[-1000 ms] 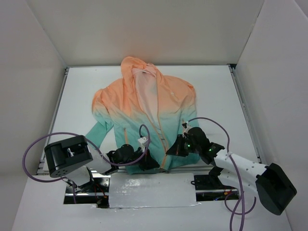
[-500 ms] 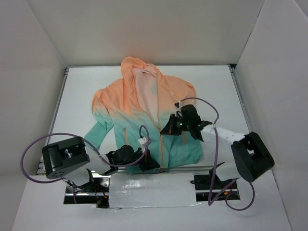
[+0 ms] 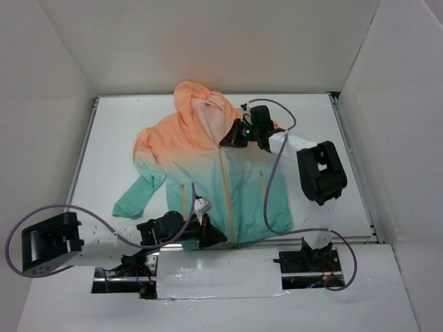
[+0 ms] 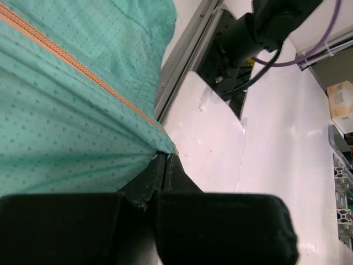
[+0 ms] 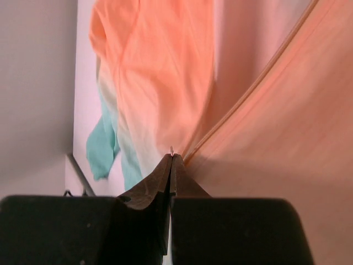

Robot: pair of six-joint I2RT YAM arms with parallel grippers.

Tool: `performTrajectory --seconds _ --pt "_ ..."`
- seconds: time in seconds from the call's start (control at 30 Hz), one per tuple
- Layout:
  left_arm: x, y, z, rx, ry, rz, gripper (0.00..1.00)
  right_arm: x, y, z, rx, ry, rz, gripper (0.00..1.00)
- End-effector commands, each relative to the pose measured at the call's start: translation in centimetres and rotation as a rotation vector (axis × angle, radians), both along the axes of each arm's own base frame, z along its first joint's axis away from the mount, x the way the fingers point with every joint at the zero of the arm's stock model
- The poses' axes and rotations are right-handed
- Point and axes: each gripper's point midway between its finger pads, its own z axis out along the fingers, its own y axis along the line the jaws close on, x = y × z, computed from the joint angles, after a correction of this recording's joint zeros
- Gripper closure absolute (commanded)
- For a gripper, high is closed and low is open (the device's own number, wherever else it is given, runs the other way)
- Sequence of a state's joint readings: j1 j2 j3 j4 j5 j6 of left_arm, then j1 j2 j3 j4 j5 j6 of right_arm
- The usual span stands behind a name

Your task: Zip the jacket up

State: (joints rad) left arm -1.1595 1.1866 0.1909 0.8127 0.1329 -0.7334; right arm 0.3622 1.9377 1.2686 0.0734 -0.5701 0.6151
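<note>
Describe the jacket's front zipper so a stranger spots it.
A jacket, peach on top and teal below, lies on the white table. Its front zipper is the long orange line down the middle, longer than the short pocket zips flanking it.

Near side open, walls on the other three.
A peach-and-teal hooded windbreaker [image 3: 208,166] covered the middle of the white table [image 3: 118,138]; bare strips lay left and right, the right one partly blocked by a black-and-white robot arm [image 3: 318,169]; tall white panel walls [image 3: 208,41] closed three sides.
</note>
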Motion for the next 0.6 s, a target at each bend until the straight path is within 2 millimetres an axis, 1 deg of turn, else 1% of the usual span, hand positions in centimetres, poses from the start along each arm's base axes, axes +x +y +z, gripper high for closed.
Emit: performTrajectory --seconds 0.0,0.03,0.07,0.1,0.13,0.17,0.2,0.23,0.27,0.3,0.33,0.37,0.4,0.43,0.47,0.5,0.53,0.57 --pt "-2.1 0.5 0.7 0.052 -0.008 -0.067 1.00 6.3 -0.4 4.8 0.039 -0.162 -0.050 1.00" --pt "-2.1 0.8 1.9 0.025 -0.022 -0.054 1.00 7.5 -1.0 4.7 0.036 -0.162 -0.070 1.00" --pt "-2.2 0.9 2.3 0.025 -0.018 -0.050 1.00 9.1 -1.1 4.7 0.039 -0.170 -0.085 1.00" --pt "-2.4 1.6 1.4 0.076 0.004 -0.044 1.00 9.9 -1.3 4.6 0.042 -0.158 -0.099 1.00" --pt "-2.5 1.8 2.3 0.058 0.003 -0.040 1.00 10.7 -1.8 4.5 0.045 -0.158 -0.111 1.00" --pt "-2.4 2.1 2.3 0.069 0.011 -0.026 1.00 12.2 -2.0 4.3 0.046 -0.165 -0.123 1.00" --pt "-2.7 2.8 1.4 0.115 0.040 -0.019 1.00 12.8 -2.3 4.1 0.040 -0.163 -0.130 1.00" --pt "-2.9 3.1 1.9 0.107 0.043 -0.024 1.00 13.7 -3.1 4.1 0.039 -0.168 -0.147 1.00" --pt "-3.1 3.3 2.0 0.114 0.055 -0.022 1.00 14.8 -3.2 5.3 0.049 -0.199 -0.153 1.00" --pt "-3.3 3.6 1.9 0.123 0.074 -0.019 1.00 15.5 -3.5 4.3 0.045 -0.184 -0.158 1.00" --pt "-3.7 4.2 1.7 0.139 0.087 -0.024 1.00 16.1 -4.0 4.3 0.048 -0.184 -0.169 1.00" --pt "-3.8 4.5 1.8 0.149 0.098 -0.017 1.00 17.4 -5.1 5.6 0.056 -0.218 -0.191 1.00" --pt "-3.9 5.0 2.2 0.142 0.109 -0.004 1.00 18.1 -5.5 5.1 0.059 -0.213 -0.201 1.00" --pt "-4.2 5.9 1.2 0.200 0.130 0.001 1.00 19.3 -6.6 6.7 0.085 -0.237 -0.220 1.00" --pt "-4.3 6.4 1.1 0.214 0.139 0.011 1.00 19.8 -7.0 7.1 0.093 -0.242 -0.228 1.00" --pt "-4.3 6.8 0.9 0.226 0.149 0.024 1.00 20.4 -7.6 7.0 0.100 -0.242 -0.240 1.00" --pt "-4.5 7.8 0.4 0.255 0.162 0.035 1.00 21.0 -8.0 8.4 0.114 -0.270 -0.250 1.00" --pt "-4.5 8.3 0.1 0.268 0.172 0.051 1.00 21.6 -9.1 9.1 0.121 -0.291 -0.268 1.00"
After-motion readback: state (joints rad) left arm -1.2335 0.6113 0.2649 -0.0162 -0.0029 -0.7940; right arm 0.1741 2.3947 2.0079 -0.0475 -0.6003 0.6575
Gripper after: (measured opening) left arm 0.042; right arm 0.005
